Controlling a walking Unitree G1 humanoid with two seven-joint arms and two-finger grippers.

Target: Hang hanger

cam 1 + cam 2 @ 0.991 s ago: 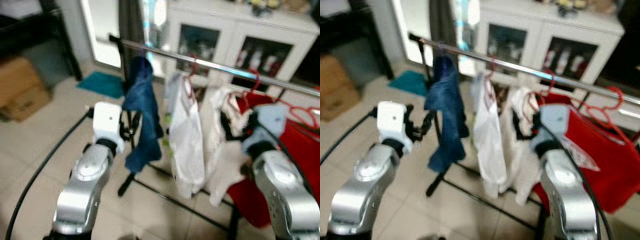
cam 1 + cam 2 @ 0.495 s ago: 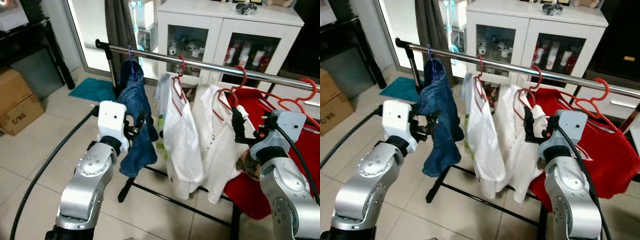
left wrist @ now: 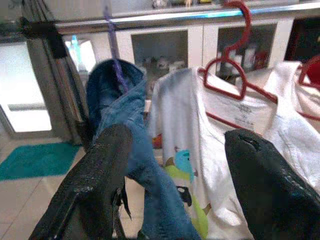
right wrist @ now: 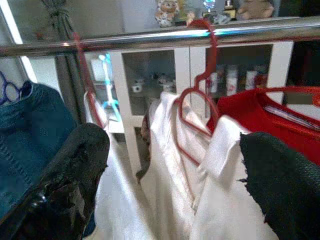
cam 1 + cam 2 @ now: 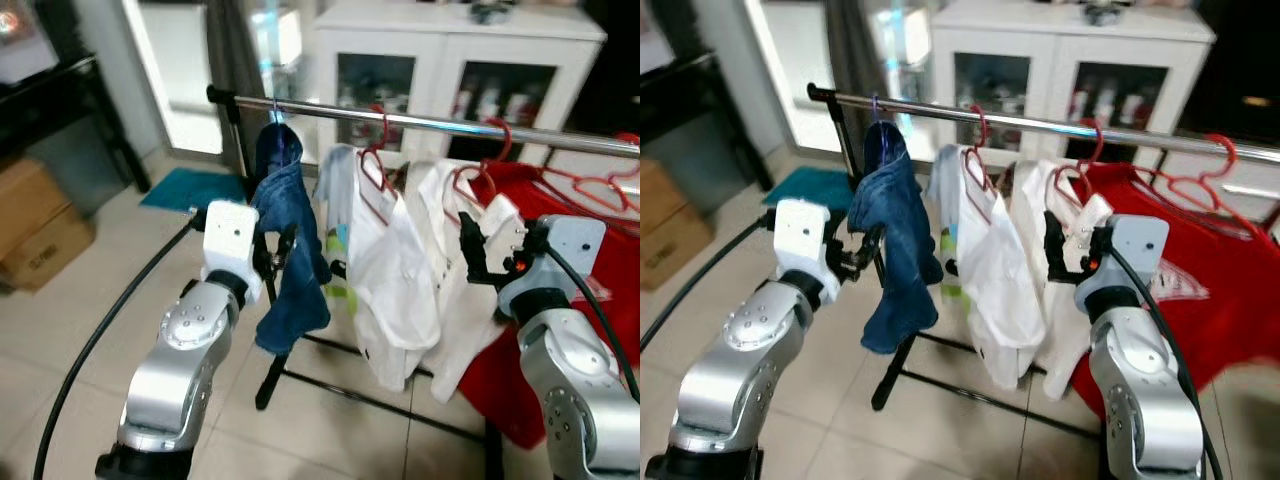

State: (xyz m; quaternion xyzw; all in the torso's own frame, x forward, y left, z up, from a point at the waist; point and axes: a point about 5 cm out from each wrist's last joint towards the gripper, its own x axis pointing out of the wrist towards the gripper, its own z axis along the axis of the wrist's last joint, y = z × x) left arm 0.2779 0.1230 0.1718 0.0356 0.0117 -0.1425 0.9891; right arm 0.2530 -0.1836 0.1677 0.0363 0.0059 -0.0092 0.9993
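Four garments along one steel rail [image 5: 450, 125], running left to right: jeans [image 5: 290, 250], printed tee [image 5: 990, 270], white shirt [image 4: 175, 200], red shirt [image 5: 1200, 300]. Red hanger [image 4: 200, 95] already hooked over rail, carrying white shirt, just ahead of right gripper [image 4: 175, 165], spread wide, empty. Left gripper [image 3: 175, 170] likewise spread, empty, facing jeans, farther off.

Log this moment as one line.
left hand: open, by jeans | right hand: open, by white shirt | garments on rail
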